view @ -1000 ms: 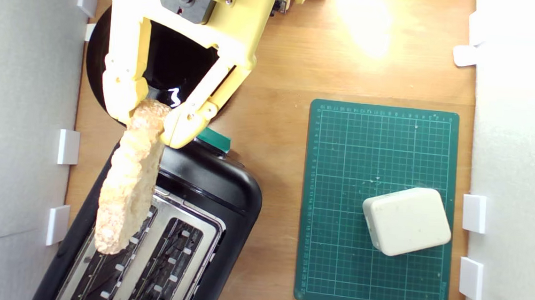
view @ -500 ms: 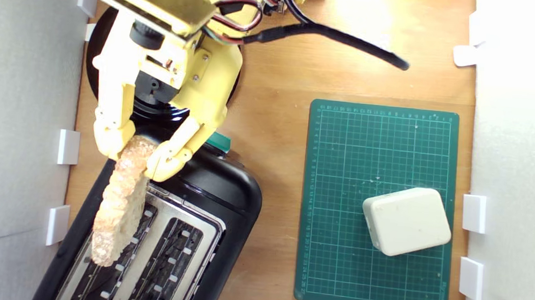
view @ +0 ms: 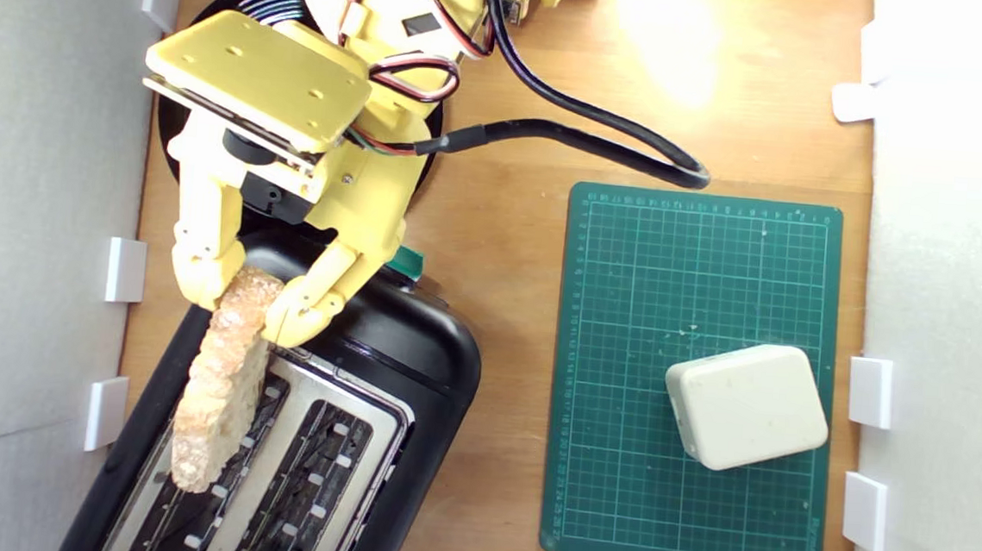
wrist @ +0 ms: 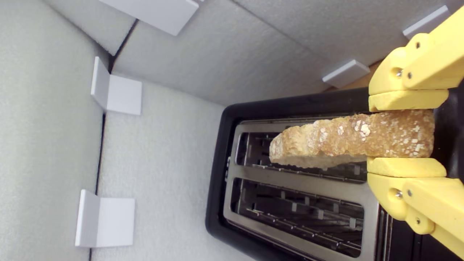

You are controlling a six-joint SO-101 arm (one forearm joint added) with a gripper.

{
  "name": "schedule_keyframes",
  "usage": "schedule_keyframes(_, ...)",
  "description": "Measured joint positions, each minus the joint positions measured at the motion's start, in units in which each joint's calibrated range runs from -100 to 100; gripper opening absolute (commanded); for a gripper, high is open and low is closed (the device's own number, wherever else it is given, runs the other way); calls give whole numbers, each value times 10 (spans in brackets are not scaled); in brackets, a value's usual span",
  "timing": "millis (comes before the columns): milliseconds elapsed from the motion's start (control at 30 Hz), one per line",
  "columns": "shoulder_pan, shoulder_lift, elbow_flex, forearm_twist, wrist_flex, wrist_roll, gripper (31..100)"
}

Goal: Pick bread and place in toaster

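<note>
On the exterior view's left, your gripper point(view: 251, 306) is clamped on one end of the bread point(view: 219, 395), which hangs edge-up along the toaster's point(view: 415, 365) slot nearer the grey wall, not yet inside. It sits slightly askew to that slot; lower it so and the crust may catch the silver top plate point(wrist: 301, 181). Further right, the green cutting mat point(view: 699, 264) carries a white block point(view: 744, 419).

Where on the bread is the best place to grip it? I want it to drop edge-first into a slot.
Grip the bread at one narrow end, pads on its two flat faces, as the gripper does. That leaves the long slice free beyond the fingers to line up with the toaster slot.
</note>
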Motion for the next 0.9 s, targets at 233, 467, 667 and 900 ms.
schedule_keyframes(233, 0, 10, 0, 0, 0, 0, 567)
schedule_keyframes(467, 0, 41, -29, 0, -2, 0, 567)
schedule_keyframes(667, 1, 76, -46, 2, -30, -17, 567)
schedule_keyframes(900, 5, 108, -47, 2, -45, -20, 567)
